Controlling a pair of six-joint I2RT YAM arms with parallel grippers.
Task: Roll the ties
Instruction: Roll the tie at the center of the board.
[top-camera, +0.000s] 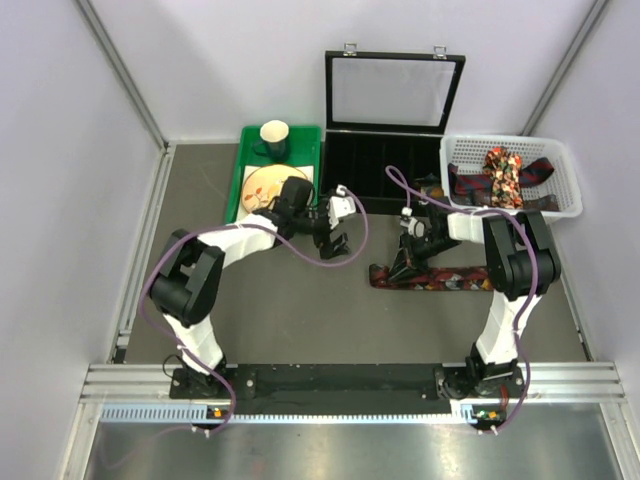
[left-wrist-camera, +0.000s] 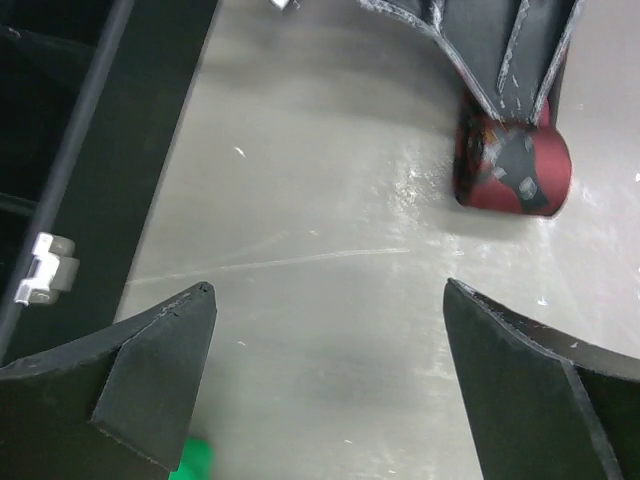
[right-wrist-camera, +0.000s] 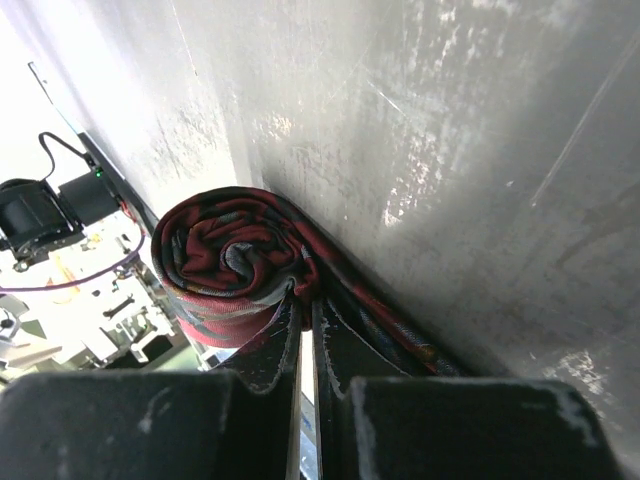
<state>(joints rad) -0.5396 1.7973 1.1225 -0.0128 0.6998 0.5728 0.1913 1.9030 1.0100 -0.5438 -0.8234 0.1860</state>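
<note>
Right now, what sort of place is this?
Probably a lab test cell, not a home: white walls box in a grey table, an aluminium rail runs along its near edge, and props are staged: tie, basket, case.

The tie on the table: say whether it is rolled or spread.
Partly rolled. One end of the tie is wound into a spiral at the right gripper's fingertips; the rest lies flat on the table.
</note>
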